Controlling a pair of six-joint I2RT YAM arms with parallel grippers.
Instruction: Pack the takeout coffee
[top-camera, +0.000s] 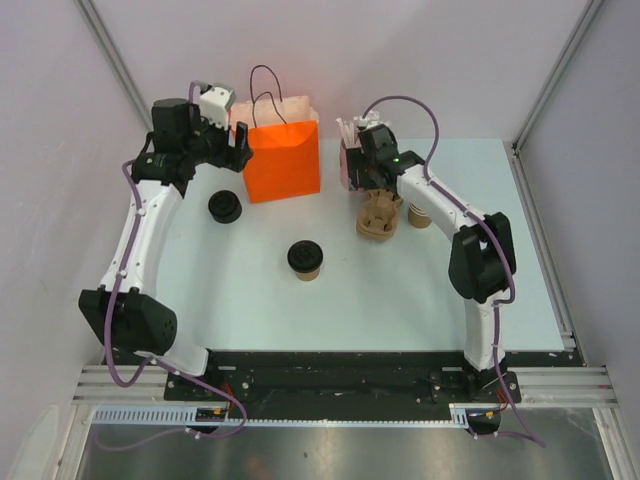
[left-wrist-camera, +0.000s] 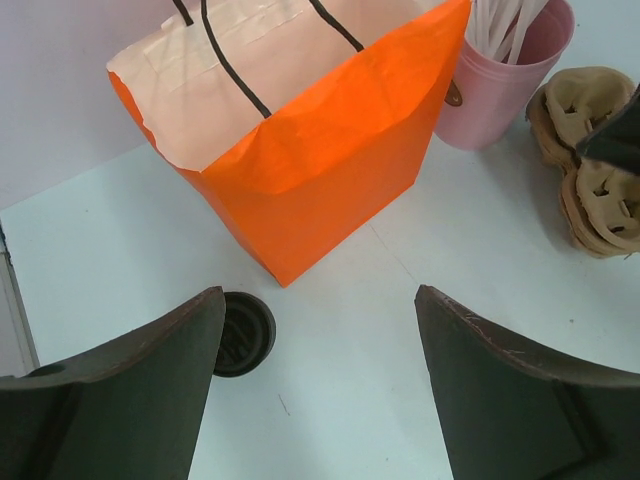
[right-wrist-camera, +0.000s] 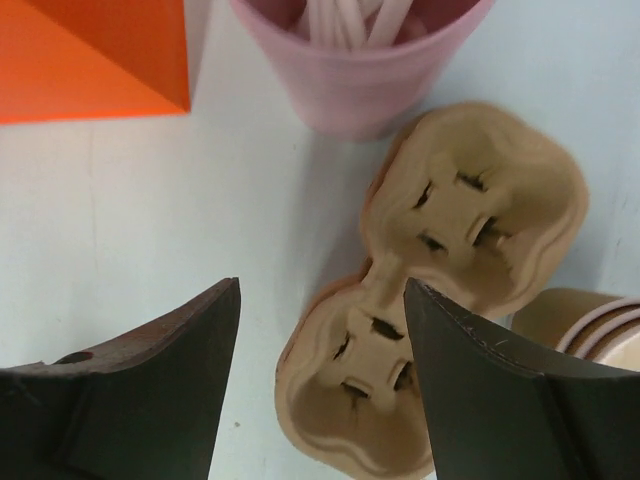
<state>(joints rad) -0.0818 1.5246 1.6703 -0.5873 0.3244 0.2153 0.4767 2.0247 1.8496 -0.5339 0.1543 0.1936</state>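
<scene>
Bag (top-camera: 283, 165): orange creased paper, boxy, stood open near the far edge of the worktop (top-camera: 400, 300).
Carriers (top-camera: 379, 224): lobed brown moulded pulp.
Takeout coffee (top-camera: 305, 260): kraft cup, round black lid, upright mid-worktop.
Left gripper (left-wrist-camera: 320, 300): jaws spread wide, nothing held.
Right gripper (right-wrist-camera: 322, 290): jaws spread wide, nothing held.
Surface: pale, smooth, matte.

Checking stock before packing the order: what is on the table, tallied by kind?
Orange paper bag: 1
Takeout coffee: 1
Stack of separate black lids: 1
Pink cup of white sticks: 1
Stack of pulp cup carriers: 1
Stack of unlidded paper cups: 1
Total: 6
</scene>
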